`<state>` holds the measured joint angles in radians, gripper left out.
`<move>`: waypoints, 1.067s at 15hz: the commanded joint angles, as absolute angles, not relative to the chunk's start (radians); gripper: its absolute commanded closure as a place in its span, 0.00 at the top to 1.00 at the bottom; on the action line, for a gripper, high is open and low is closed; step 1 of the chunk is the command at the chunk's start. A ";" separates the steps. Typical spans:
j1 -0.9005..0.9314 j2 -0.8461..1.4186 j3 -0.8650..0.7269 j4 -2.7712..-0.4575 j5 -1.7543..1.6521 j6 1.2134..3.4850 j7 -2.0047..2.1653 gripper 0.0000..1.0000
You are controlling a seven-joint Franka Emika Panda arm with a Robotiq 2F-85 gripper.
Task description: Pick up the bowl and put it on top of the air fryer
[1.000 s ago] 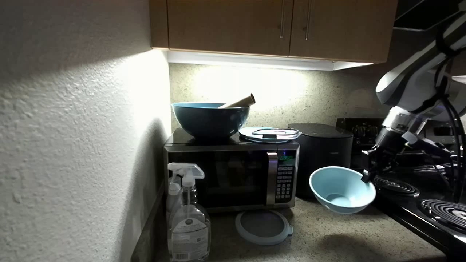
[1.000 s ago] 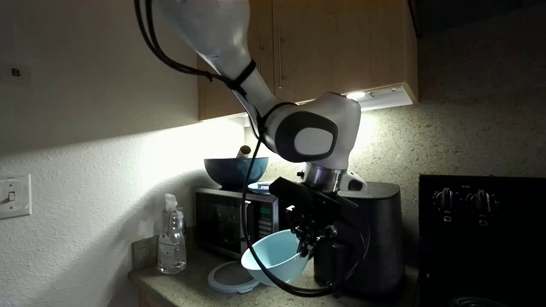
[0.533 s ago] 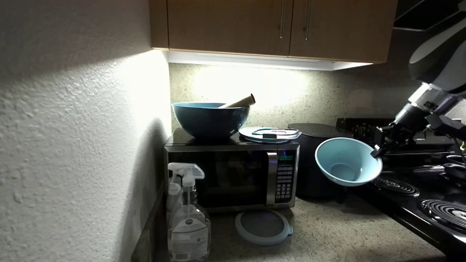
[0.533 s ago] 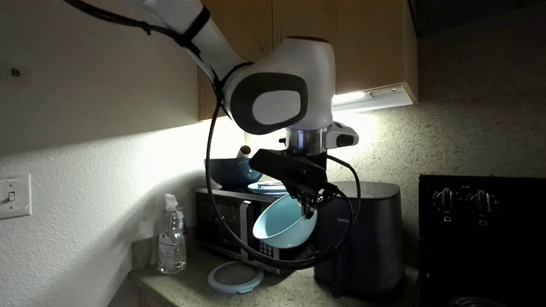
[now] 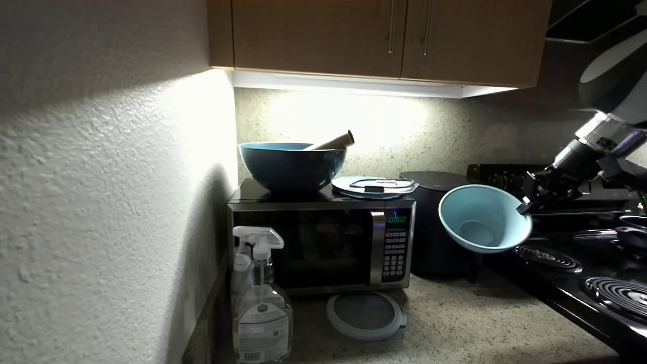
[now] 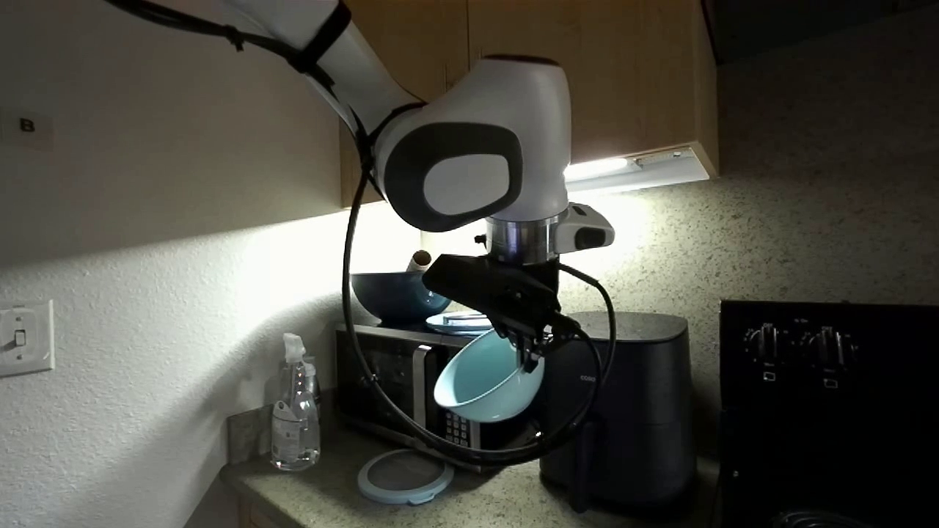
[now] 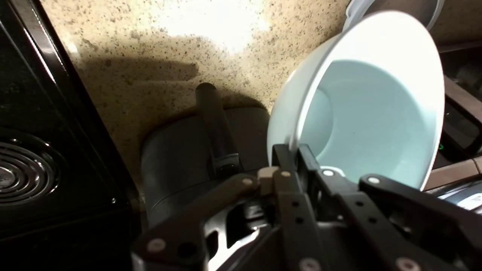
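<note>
The light turquoise bowl (image 5: 482, 222) hangs tilted in the air, its opening turned sideways; it also shows in an exterior view (image 6: 484, 381) and the wrist view (image 7: 376, 116). My gripper (image 7: 293, 152) is shut on the bowl's rim, one finger inside and one outside. In one exterior view the gripper (image 5: 523, 207) (image 6: 530, 358) holds the bowl in front of the air fryer. The black air fryer (image 6: 638, 411) stands on the counter beside the microwave; its flat top (image 5: 432, 179) is bare. The bowl hides part of its front. In the wrist view the air fryer (image 7: 173, 162) lies below the gripper.
The microwave (image 5: 323, 247) carries a dark blue bowl (image 5: 293, 169) with a tube in it and a plate (image 5: 349, 186). A grey lid (image 5: 366, 316) and spray bottles (image 5: 263, 308) stand on the counter. Cabinets (image 5: 318, 38) hang above. The stove (image 5: 556, 258) adjoins the counter.
The arm has raised the bowl from low over the counter to near the upper part of the air fryer. Most of the rise came in the earlier half second; the grip is unchanged.
</note>
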<state>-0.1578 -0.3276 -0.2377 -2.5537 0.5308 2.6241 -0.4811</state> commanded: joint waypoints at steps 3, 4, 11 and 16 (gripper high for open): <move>-0.175 -0.345 -0.213 -2.567 0.505 2.854 -0.395 0.02; -0.188 -0.344 -0.199 -2.567 0.491 2.914 -0.369 0.02; -0.286 -0.362 -0.117 -2.570 0.424 3.090 -0.299 0.02; -0.138 -0.422 -0.238 -2.547 0.452 2.987 -0.493 0.02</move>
<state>-0.2273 -0.3660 -0.1630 -2.5525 0.4388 3.0431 -0.3687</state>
